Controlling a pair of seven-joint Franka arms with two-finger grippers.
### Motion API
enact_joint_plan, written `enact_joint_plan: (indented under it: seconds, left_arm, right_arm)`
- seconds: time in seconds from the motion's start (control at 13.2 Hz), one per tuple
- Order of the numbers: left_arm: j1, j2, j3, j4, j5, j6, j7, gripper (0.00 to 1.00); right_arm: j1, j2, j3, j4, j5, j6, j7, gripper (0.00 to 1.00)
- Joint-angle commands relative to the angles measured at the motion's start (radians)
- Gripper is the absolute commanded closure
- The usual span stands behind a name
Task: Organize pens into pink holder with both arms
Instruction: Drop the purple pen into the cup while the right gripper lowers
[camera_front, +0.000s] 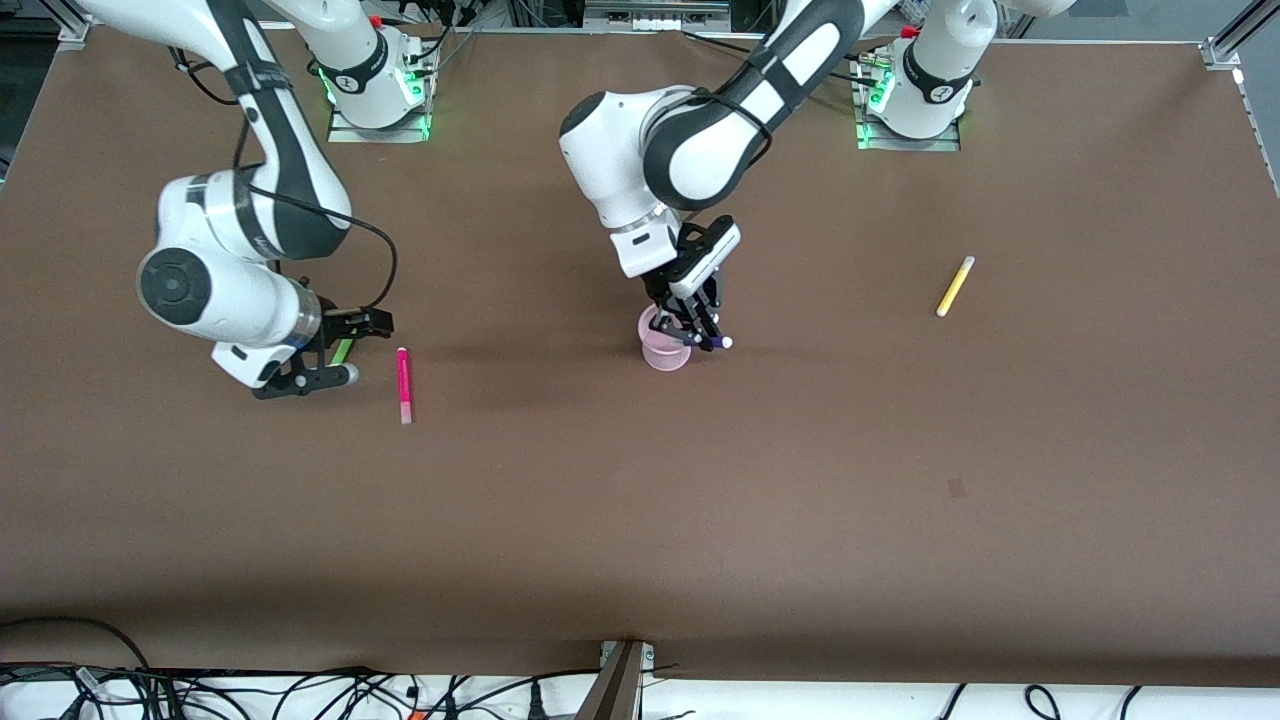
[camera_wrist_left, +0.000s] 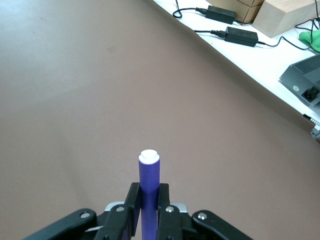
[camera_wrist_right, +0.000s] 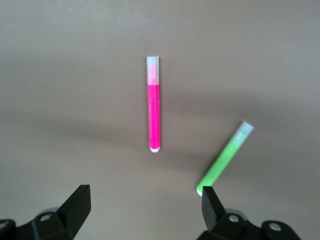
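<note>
Tabletop (camera_front: 900, 480): brown matte sheet; cables (camera_front: 300, 690) along white edge.
Left gripper (camera_front: 703, 335) over pink holder (camera_front: 662, 352), fingers clamping purple pen (camera_wrist_left: 148, 190).
Right gripper (camera_front: 335, 352) wide apart over green pen (camera_wrist_right: 225, 158); magenta pen (camera_front: 403, 383) beside; yellow pen (camera_front: 955, 285) toward left arm's end.

Left hand (camera_front: 700, 333) clenched (right hand (camera_front: 340, 350) agape)

The holder (camera_front: 665, 351) stands mid-counter (camera_front: 640, 520), the left tool (camera_front: 700, 335) just over its rim, clamping one pen (camera_wrist_left: 148, 190). Toward the right arm's end two pens (camera_front: 404, 384) (camera_front: 342, 351) lie close together under the right tool (camera_front: 335, 350). A fourth pen (camera_front: 955, 286) lies well apart, toward the left arm's end.
</note>
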Motion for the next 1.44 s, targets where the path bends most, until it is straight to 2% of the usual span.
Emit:
enact_joint_plan:
  seconds: [0.0, 0.38, 0.68, 0.76, 0.83, 0.91, 0.98, 1.13, 1.21, 1.36]
  left_arm:
    - [-0.052, 0.013, 0.016, 0.022, 0.031, -0.047, -0.027, 1.0]
    - [-0.095, 0.056, 0.031, 0.022, 0.094, -0.092, -0.067, 1.0]
    - [-0.102, 0.064, 0.034, 0.024, 0.094, -0.092, -0.067, 1.0]
    - [-0.102, 0.064, 0.035, 0.024, 0.094, -0.092, -0.068, 0.91]
    - [-0.101, 0.064, 0.036, 0.025, 0.094, -0.094, -0.067, 0.49]
    - [-0.102, 0.062, 0.042, 0.025, 0.094, -0.094, -0.067, 0.32]
    - [-0.101, 0.058, 0.044, 0.029, 0.093, -0.098, -0.062, 0.23]
    - [-0.096, 0.051, 0.044, 0.057, 0.093, -0.1, -0.053, 0.15]
    - [-0.09, 0.047, 0.044, 0.077, 0.09, -0.1, -0.024, 0.14]
    - [-0.038, 0.013, 0.042, 0.139, 0.05, -0.101, 0.062, 0.09]
  right_arm:
    - [0.0, 0.027, -0.001, -0.045, 0.015, 0.094, 0.011, 0.05]
    - [0.0, 0.101, -0.001, -0.096, 0.018, 0.238, 0.011, 0.09]
    - [0.0, 0.13, -0.001, -0.104, 0.027, 0.258, 0.011, 0.13]
    - [0.0, 0.135, -0.001, -0.105, 0.055, 0.263, 0.011, 0.13]
    - [0.0, 0.136, -0.001, -0.105, 0.06, 0.263, 0.011, 0.14]
    - [0.0, 0.139, -0.001, -0.108, 0.06, 0.263, 0.011, 0.17]
    - [0.0, 0.142, -0.001, -0.111, 0.06, 0.266, 0.011, 0.17]
    - [-0.001, 0.15, -0.001, -0.121, 0.06, 0.281, 0.009, 0.21]
    - [0.0, 0.152, -0.001, -0.125, 0.06, 0.29, 0.009, 0.26]
    - [0.0, 0.152, -0.001, -0.13, 0.06, 0.297, 0.009, 0.46]
